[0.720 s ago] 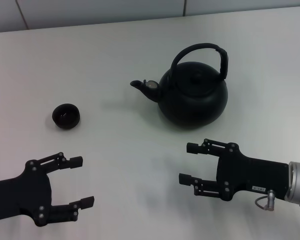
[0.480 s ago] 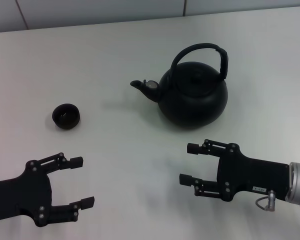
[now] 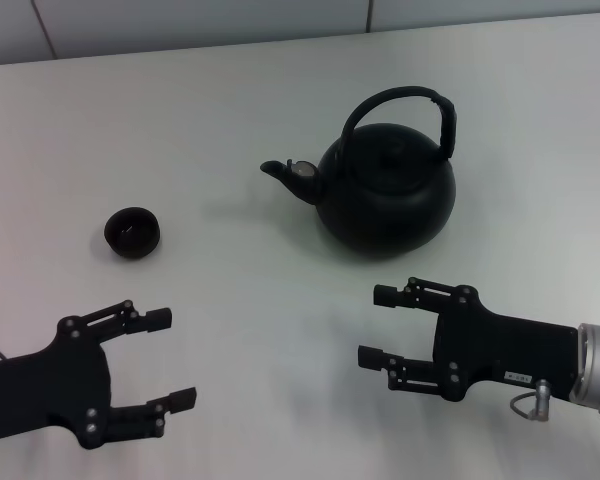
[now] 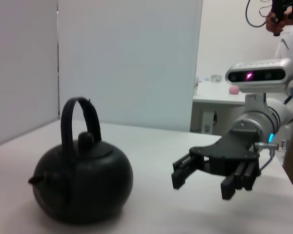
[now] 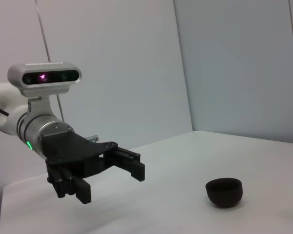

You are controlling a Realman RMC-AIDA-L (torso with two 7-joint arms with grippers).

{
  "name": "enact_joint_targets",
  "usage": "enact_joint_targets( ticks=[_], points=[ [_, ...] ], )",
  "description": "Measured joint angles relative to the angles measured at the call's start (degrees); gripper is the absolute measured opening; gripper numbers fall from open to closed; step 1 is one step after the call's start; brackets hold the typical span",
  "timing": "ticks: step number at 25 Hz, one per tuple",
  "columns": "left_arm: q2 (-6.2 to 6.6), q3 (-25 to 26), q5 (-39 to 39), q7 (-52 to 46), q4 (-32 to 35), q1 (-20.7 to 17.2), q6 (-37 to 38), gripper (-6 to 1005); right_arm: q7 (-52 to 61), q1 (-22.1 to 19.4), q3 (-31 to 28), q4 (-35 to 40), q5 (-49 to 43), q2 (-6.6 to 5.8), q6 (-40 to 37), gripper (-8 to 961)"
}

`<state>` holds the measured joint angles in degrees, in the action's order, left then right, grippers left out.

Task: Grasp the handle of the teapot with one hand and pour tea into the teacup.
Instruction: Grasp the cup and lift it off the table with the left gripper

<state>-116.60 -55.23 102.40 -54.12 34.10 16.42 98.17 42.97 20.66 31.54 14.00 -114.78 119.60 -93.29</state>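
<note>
Beyond the right jaws [image 3: 375, 325], farther out on the white bench [image 3: 230, 90] and a little toward the robot's right, stands the teapot [image 3: 385, 195], upright, lid on, its short spout [image 3: 277, 170] aimed toward the robot's left. Its handle [image 3: 400, 103] arches upright over the lid, untouched by either arm. The right jaws hover low over the bare bench near the pot's base but clear of it, spread wide with nothing between them, fingertips pointing toward the robot's left. Ahead of the left jaws [image 3: 172, 358], farther out on the bench and well apart from them, sits the teacup [image 3: 132, 232], upright and alone; the pot's spout points roughly its way, with open bench between the two. The left jaws also stand wide and hold nothing, low over the near edge of the bench. From the left wrist view the teapot [image 4: 80, 183] stands on the bench with its handle [image 4: 78, 119] rising above the knob, and the right jaws [image 4: 202, 178] hang open beside it without contact. From the right wrist view the left jaws [image 5: 110, 178] hang open above the bench, with the teacup [image 5: 225, 191] resting off to one side, apart from them.
</note>
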Motion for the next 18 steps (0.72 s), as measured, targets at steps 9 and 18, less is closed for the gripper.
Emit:
enact_joint_targets(
  ticks=[9, 18],
  points=[
    [-1.93, 2.7, -1.4, 5.3, -1.2, 0.6, -2.6, 839, 0.5, 0.7, -0.2, -1.1, 0.3, 0.11, 0.1, 737],
    [-2.04, 3.0, -16.2, 12.4, -11.0, 2.1, -8.9, 837, -0.1, 1.2, -0.2, -2.7, 0.9, 0.14, 0.8, 738]
  ],
)
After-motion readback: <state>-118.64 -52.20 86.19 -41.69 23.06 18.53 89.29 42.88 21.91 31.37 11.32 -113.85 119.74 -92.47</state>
